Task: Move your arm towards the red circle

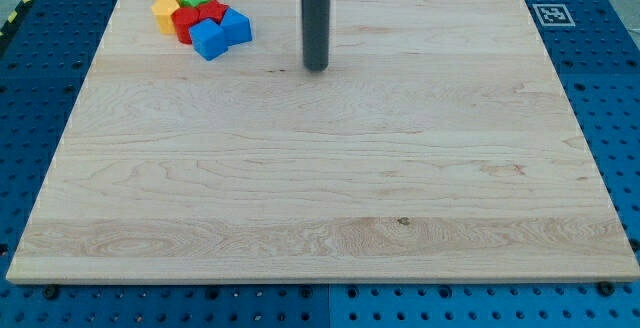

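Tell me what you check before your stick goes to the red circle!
1. My tip shows and sits on the board: ok.
2. Blocks are bunched at the view's top left, left of my tip: ok.
3. Red blocks spotted in the bunch: ok.
4. Which red block is the circle: cannot tell.
5. Straight path free: not ok, blue blocks sit on my side.
6. Tip apart from all blocks: ok.

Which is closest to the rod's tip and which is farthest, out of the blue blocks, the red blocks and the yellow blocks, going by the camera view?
From my tip, all three lie toward the view's upper left:
1. Blue blocks, on the cluster's right edge, nearest.
2. Red blocks, in the middle of the cluster.
3. Yellow blocks, on the cluster's left edge, farthest.
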